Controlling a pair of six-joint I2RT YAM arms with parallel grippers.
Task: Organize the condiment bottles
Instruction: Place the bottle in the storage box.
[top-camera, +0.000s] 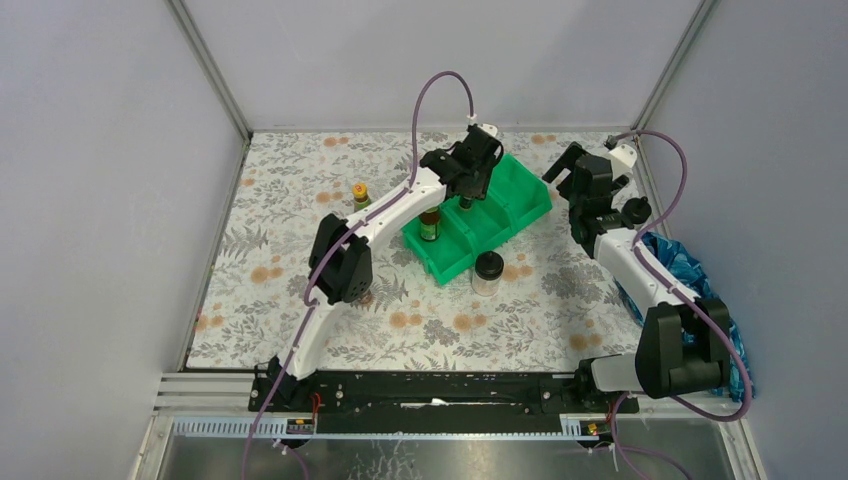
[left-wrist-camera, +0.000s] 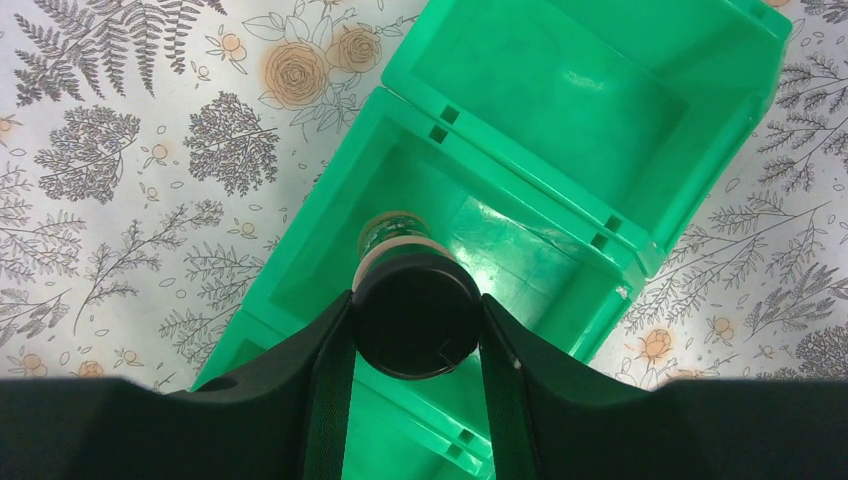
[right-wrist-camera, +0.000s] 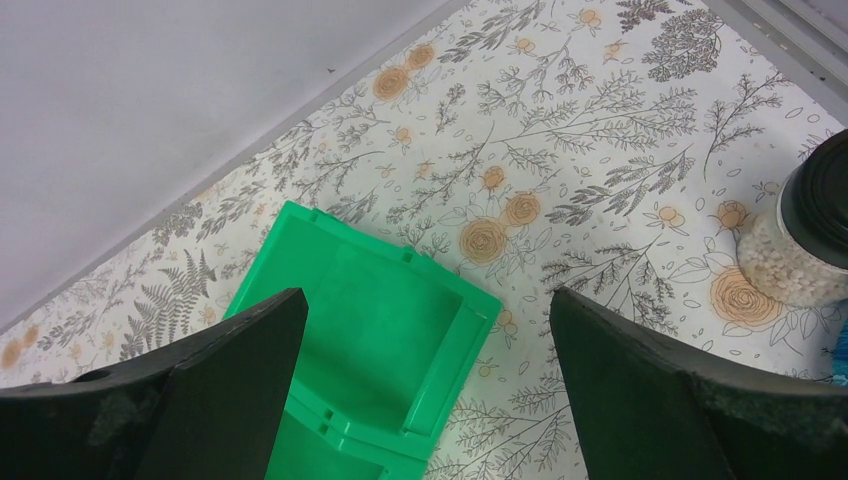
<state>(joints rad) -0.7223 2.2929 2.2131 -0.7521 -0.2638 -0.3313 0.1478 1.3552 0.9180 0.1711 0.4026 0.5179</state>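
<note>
Gripping a black-capped jar (left-wrist-camera: 417, 318) in the left jaws, over the green bin's (left-wrist-camera: 520, 172) middle compartment, walls close either side. Holding right jaws wide, empty, above bin's far end, patterned surface (right-wrist-camera: 600, 150) beyond.

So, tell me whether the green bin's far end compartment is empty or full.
Empty: the far end compartment shows only bare green floor in both wrist views, no bottle inside.
</note>
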